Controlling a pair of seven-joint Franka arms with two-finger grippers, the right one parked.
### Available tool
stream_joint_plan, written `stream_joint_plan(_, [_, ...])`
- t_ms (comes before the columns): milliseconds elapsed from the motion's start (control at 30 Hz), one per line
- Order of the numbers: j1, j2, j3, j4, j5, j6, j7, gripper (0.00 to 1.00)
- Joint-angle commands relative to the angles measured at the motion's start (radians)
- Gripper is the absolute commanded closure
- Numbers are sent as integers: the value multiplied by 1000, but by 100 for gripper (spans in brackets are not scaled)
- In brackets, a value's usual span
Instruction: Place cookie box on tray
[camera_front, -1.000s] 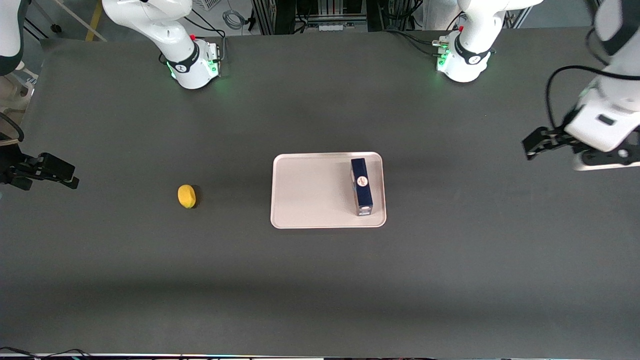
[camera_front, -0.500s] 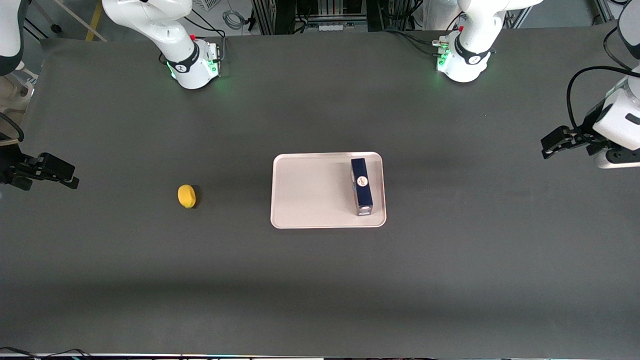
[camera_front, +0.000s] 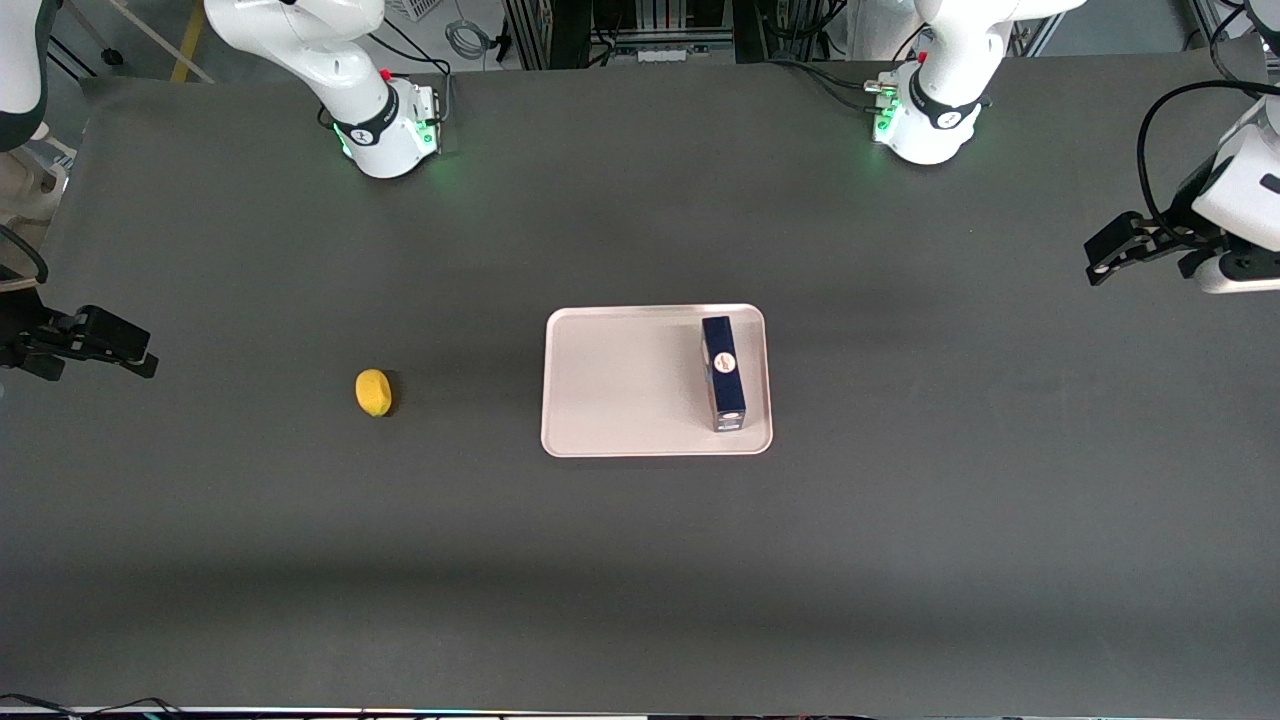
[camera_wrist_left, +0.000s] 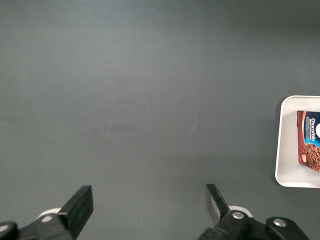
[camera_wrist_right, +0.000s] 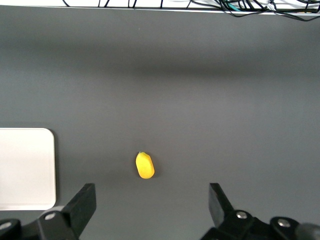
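Cookie box (camera_front: 722, 373) already on the tray (camera_front: 620, 390), standing along the tray edge that faces the working arm's end of the table, its long axis running from the front camera's side toward the arm bases, parallel to that short edge. Well apart from the tray, out at the working arm's end and raised above the dark tabletop, hangs the left arm's gripper (camera_front: 1112, 252), fingers spread wide with nothing between them. By the look of things the placing is done; any coming move would be one of clearing off, with the box lying back toward the table's middle from the fingertips. The front view gives only the box's navy top and round white logo; the left wrist view catches the tray's corner (camera_wrist_left: 286, 150) and the box's brown-red face (camera_wrist_left: 310, 145) with its chocolate cookies. A small yellow lump (camera_front: 373, 392) sits near the tray, toward the parked arm's end.
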Motion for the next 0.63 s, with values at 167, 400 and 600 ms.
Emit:
stream_joint_plan(167, [-6,-19,2,28,-11,-63,3,0])
stream_joint_plan(400, [-6,-20,1,31,-11,-71,3,0])
stream_joint_plan(600, [-6,-20,2,31,-13,-72,3,0])
